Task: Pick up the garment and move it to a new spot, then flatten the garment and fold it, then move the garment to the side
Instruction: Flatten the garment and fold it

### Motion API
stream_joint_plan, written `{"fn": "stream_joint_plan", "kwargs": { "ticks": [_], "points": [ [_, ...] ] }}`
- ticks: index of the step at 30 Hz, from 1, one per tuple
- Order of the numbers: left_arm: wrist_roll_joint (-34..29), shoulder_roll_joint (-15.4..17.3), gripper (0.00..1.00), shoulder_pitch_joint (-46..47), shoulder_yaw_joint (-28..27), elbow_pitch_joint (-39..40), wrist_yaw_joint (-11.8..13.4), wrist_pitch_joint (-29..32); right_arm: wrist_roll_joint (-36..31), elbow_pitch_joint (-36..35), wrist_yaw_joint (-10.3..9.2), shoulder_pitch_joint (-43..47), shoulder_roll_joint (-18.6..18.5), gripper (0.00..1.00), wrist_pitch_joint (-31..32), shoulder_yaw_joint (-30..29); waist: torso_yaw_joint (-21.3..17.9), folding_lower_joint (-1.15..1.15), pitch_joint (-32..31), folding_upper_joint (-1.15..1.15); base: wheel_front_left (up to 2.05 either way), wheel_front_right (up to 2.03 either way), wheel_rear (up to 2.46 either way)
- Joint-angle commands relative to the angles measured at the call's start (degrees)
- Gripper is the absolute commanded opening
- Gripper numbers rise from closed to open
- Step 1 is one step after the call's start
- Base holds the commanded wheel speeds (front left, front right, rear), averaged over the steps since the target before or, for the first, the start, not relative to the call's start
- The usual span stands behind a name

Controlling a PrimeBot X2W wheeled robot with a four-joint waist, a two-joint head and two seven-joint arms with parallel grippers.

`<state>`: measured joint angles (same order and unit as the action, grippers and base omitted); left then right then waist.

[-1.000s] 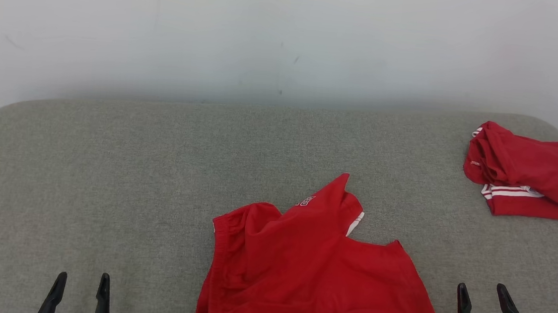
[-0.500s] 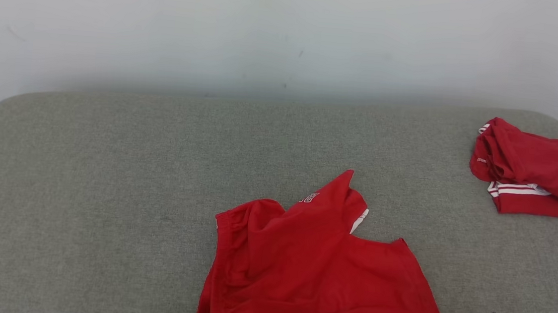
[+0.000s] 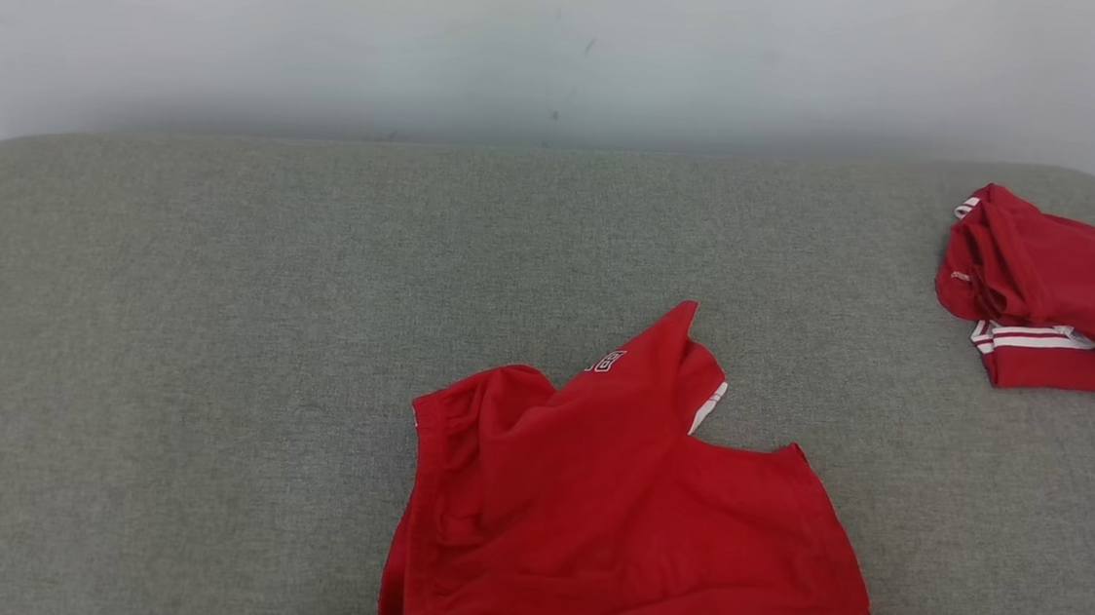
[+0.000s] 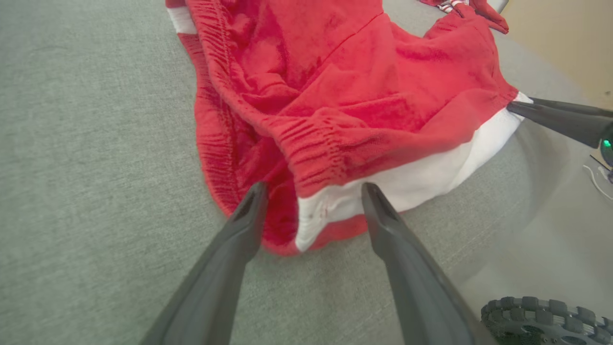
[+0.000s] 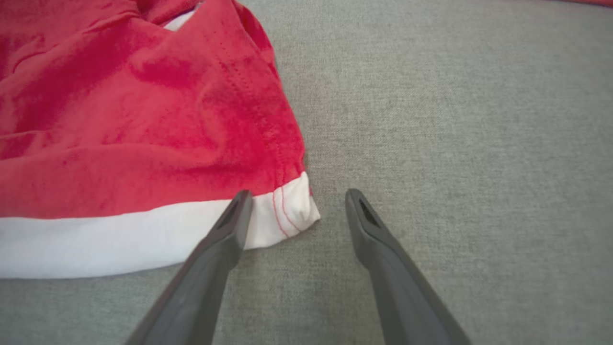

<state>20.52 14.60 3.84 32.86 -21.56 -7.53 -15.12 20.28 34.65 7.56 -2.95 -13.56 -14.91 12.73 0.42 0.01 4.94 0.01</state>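
The head view took in a second red garment (image 3: 1067,290) at two o'clock; the wrist views caught the left gripper (image 4: 313,187) and right gripper (image 5: 298,193), both wide and empty, at the near corners of the crumpled red, white-hemmed garment (image 3: 619,518) lying at six o'clock on the grey cushion (image 3: 166,317).

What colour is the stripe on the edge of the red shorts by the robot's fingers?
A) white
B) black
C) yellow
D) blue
A: the stripe along the hem of the red shorts is white, beside the open right gripper.
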Motion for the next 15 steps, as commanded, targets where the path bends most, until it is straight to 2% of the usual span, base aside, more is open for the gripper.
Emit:
{"fn": "stream_joint_plan", "kwargs": {
  "ticks": [1,2,3,4,5,6,9,15],
  "points": [
    [0.38,-0.02,1.00,0.81,0.07,-0.37,0.13,-0.01,0.28,1.13,-0.14,-0.76,0.55,1.00,-0.27,0.67,-0.07,-0.01,0.32,-0.01,0.00,0.00,0.00],
    [0.68,-0.24,1.00,1.05,-0.13,-0.17,0.13,-0.01,0.62,1.91,-0.13,-1.15,0.93,1.00,-0.12,1.03,-0.08,-0.01,0.39,-0.01,0.00,0.00,0.00],
    [0.77,-0.25,0.86,1.22,-0.17,-0.15,0.13,-0.01,1.11,2.60,-0.13,-1.55,1.26,0.99,-0.11,1.34,-0.11,-0.01,0.46,-0.01,0.00,0.00,0.00],
    [0.92,-0.30,0.44,1.38,-0.03,-0.07,0.13,-0.01,1.56,2.97,-0.13,-1.87,1.62,0.45,-0.11,1.69,-0.14,-0.01,0.47,-0.01,0.00,0.00,0.00],
    [1.04,-0.41,0.00,1.44,0.26,0.16,0.13,-0.01,2.09,3.29,-0.13,-2.17,1.97,0.20,-0.10,1.96,-0.19,-0.01,0.46,-0.01,0.00,0.00,0.00],
    [1.01,-0.41,0.00,1.45,0.54,0.37,0.13,-0.01,2.87,3.63,-0.13,-2.36,2.33,0.00,-0.10,2.23,-0.21,-0.01,0.45,-0.01,0.00,0.00,0.00],
    [0.97,-0.41,0.00,1.07,0.94,1.52,0.13,-0.01,3.81,3.85,-0.13,-2.90,2.35,0.00,-0.11,2.53,-0.12,-0.01,0.36,-0.01,0.00,0.00,0.00],
    [1.38,-0.36,0.00,-0.49,-1.56,6.98,0.13,-0.01,6.35,-2.60,-0.13,-1.62,2.04,0.00,-0.19,0.69,0.09,-0.01,0.37,-0.01,0.00,0.00,0.00]
  ]
}}
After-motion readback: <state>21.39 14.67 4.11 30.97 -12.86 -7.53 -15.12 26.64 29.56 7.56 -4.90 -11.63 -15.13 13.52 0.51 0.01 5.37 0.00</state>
